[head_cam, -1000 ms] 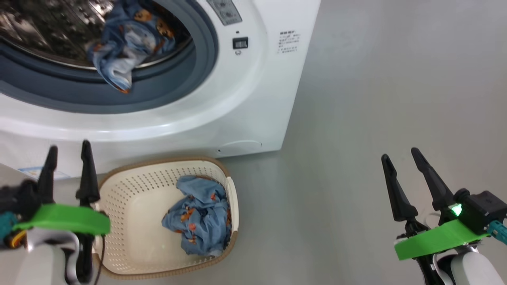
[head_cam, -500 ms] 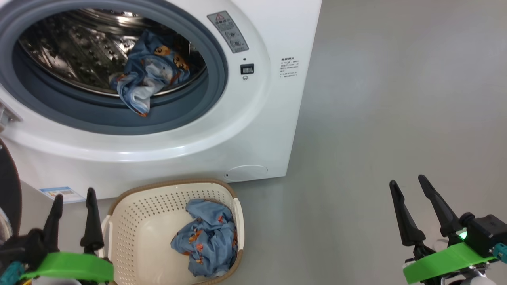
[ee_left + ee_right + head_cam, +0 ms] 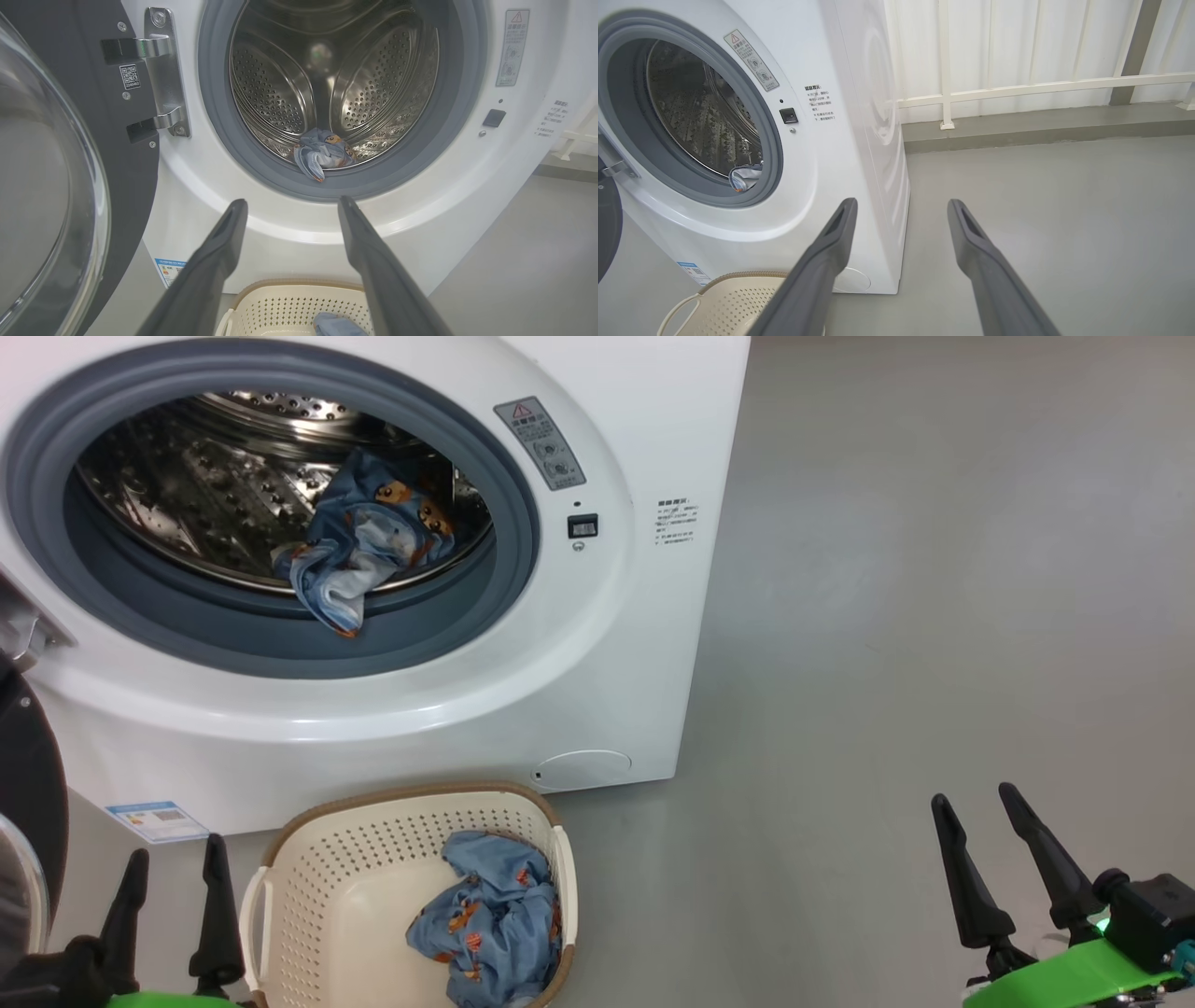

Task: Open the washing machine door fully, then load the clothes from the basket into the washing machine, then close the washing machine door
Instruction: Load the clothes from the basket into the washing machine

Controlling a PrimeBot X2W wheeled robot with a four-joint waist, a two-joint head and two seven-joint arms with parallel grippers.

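The round, black-ringed glass washing machine door [image 3: 133, 154] is swung open. The left gripper [image 3: 177, 852] is spread wide, empty, just beside the cream perforated plastic basket [image 3: 411, 794], in which light blue printed clothes [image 3: 495, 915] are seen. One garment [image 3: 359, 555] is laid in the white washing machine [image 3: 597, 644]. The right gripper [image 3: 974, 795] is likewise spread, empty.

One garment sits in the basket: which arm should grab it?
Left, probably. The left end effector stands open right beside the basket holding the blue garment; the right end effector, also open, is far off.
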